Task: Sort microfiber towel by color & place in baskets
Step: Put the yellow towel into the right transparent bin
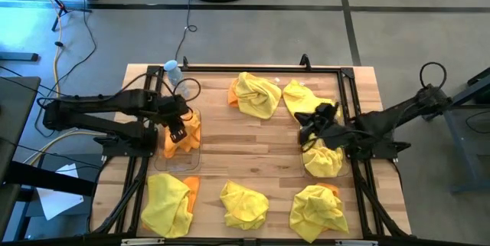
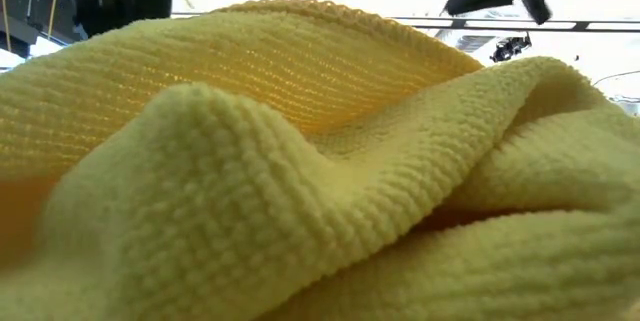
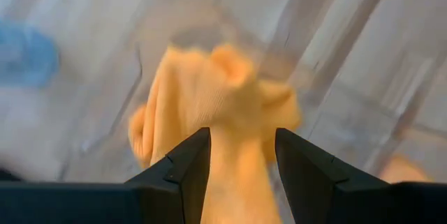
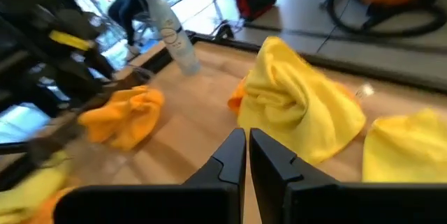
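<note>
Nearest the low camera: a yellow towel (image 2: 320,191) fills almost the whole view for you; its knobbly woven loops and soft folds show plainly.
Writing: no brand or label is readable to you anywhere.
Left gripper (image 1: 178,132): you see it above the left basket (image 1: 196,154), its two dark fingers (image 3: 183,168) spread apart, with orange cloth showing between them; whether they touch it cannot be told.
Left basket: clear plastic with rounded corners, on the table's left side; in it lies a bunched orange towel (image 1: 186,140), soft and fuzzy.
Water bottle (image 1: 174,70): clear plastic, at the table's far left corner; any label is too small to read.
Table (image 1: 260,165): pale wooden planks inside a dark frame.
Far row of towels: a yellow towel over an orange one (image 1: 256,94), then another yellow one (image 1: 300,99) just beside it.
Near row of towels: yellow over orange (image 1: 168,200), then yellow (image 1: 243,202), then yellow with a touch of orange (image 1: 318,209).
Right gripper (image 1: 308,133): you find it over the table's right side, fingers pressed together on nothing.
Right basket: a yellow towel (image 1: 323,160) lies heaped just beside the right gripper; the bin around it cannot be made out.
</note>
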Action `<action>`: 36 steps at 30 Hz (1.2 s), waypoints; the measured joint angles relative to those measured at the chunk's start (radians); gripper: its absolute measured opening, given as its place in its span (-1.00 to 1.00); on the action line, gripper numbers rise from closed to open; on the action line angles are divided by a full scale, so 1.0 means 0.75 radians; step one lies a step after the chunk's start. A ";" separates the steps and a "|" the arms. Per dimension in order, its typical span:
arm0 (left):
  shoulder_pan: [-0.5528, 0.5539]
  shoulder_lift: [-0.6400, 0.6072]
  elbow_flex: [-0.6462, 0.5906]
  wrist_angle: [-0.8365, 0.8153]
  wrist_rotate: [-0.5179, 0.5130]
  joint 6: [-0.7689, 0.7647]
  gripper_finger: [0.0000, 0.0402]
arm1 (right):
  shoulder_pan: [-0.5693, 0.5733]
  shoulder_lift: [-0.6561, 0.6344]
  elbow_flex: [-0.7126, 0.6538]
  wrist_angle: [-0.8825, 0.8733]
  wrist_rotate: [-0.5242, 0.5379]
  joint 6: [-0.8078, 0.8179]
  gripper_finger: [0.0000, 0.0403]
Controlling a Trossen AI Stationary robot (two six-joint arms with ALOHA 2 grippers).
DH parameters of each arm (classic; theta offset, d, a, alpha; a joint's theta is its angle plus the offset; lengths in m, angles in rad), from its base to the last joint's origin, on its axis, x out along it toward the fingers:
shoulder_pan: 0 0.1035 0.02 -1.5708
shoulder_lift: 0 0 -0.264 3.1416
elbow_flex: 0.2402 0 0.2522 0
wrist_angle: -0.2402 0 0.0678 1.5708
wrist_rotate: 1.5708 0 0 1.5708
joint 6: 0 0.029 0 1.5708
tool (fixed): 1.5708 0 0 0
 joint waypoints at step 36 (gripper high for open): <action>0.001 -0.042 0.081 0.340 -0.167 0.028 -0.26 | -1.035 1.413 1.260 -0.696 -1.108 -0.869 -0.06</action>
